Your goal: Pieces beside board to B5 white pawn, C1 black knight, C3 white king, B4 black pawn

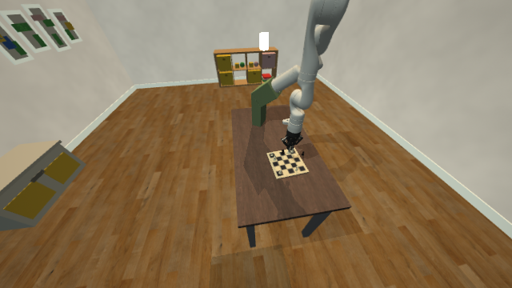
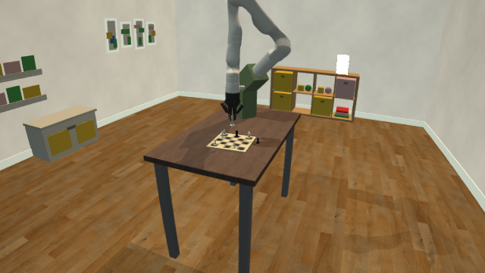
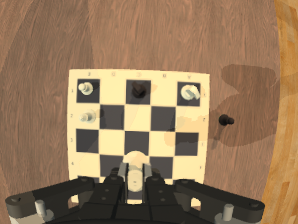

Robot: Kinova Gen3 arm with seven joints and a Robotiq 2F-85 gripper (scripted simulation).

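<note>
The white king, as I judge it, hangs base down above the far part of the board, clamped in the closed gripper. That upright hold should let it land flat on C3; the height looks meant to clear the black knight on C1. The black pawn stands right of the board, its B4 turn presumably next.

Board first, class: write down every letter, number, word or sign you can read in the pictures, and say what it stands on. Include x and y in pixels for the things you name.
"1", "2", "3", "4": faint, down the left edge of the board [image 1: 292, 174] [image 2: 226, 148] [image 3: 125, 73] in the wrist view.
Right-edge marks: too blurred to read surely.
Top-edge marks: too blurred to read surely.
Elsewhere: no readable text.
</note>
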